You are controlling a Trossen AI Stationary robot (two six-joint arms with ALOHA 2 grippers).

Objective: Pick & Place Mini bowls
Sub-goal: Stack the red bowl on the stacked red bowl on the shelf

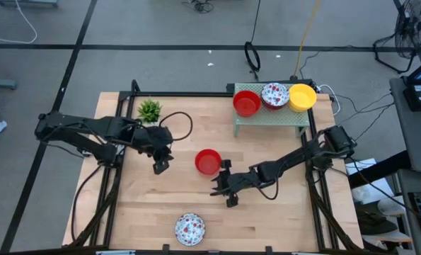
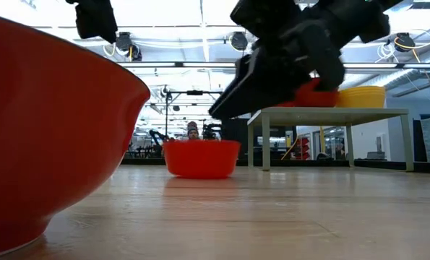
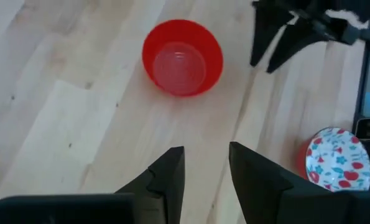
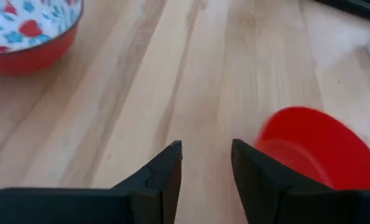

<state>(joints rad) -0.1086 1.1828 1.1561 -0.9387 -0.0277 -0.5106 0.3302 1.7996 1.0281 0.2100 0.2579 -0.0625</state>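
Observation:
A plain red mini bowl [image 1: 208, 161] [image 3: 182, 57] [image 4: 315, 146] stands upright on the wooden table near its middle. A white floral bowl with a red outer wall [image 1: 189, 229] [image 3: 334, 160] [image 4: 29, 28] sits at the near edge. On a green rack [image 1: 270, 119] at the far right rest a red bowl [image 1: 246, 103], a floral bowl [image 1: 274, 95] and a yellow bowl [image 1: 302, 97]. My left gripper [image 1: 159, 168] [image 3: 206, 149] hovers open just left of the middle red bowl. My right gripper [image 1: 219, 183] [image 4: 206, 144] hovers open just right of and nearer than that bowl.
A small green potted plant [image 1: 149, 110] stands near the far left corner, behind my left arm. In the low view the near floral bowl [image 2: 48, 130] fills the left foreground. Bare wood lies between the middle bowl and the near edge.

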